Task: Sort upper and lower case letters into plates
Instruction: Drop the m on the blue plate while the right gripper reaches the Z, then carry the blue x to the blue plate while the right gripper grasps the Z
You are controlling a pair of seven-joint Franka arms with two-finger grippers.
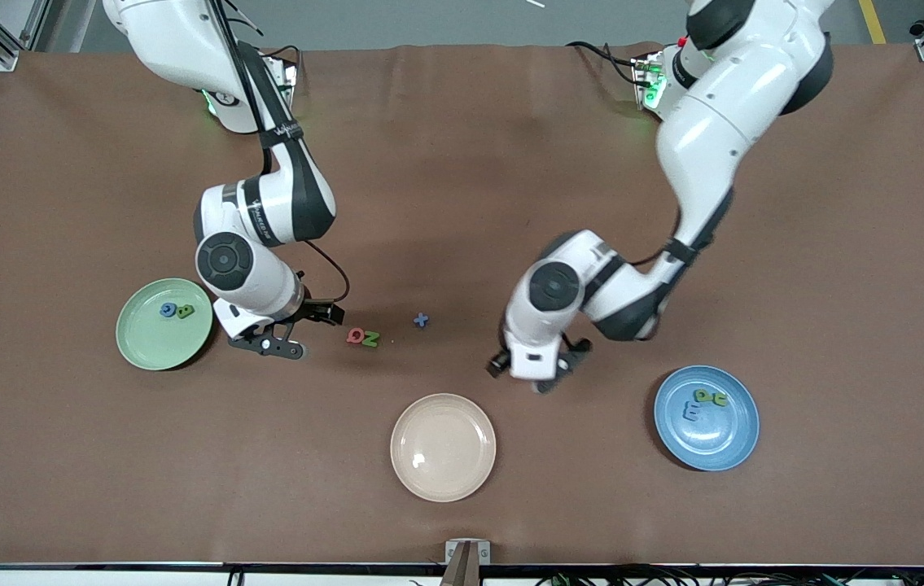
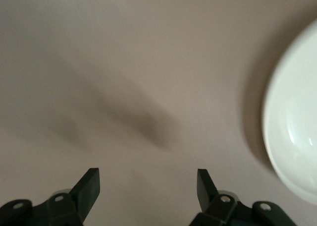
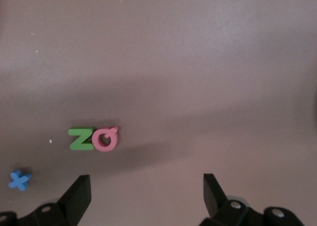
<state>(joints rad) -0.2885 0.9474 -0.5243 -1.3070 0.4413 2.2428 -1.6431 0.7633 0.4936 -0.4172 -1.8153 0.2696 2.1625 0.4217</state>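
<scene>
The left gripper (image 1: 536, 370) hangs with fingers apart and empty over bare cloth between the cream plate (image 1: 443, 447) and the blue plate (image 1: 706, 417). The right gripper (image 1: 286, 330), also spread and empty, sits beside the green plate (image 1: 164, 323), near the touching red letter (image 3: 105, 139) and green letter (image 3: 80, 139).

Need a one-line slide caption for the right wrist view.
Open right gripper over the brown table, with a green Z touching a red Q and a blue x nearby.
</scene>
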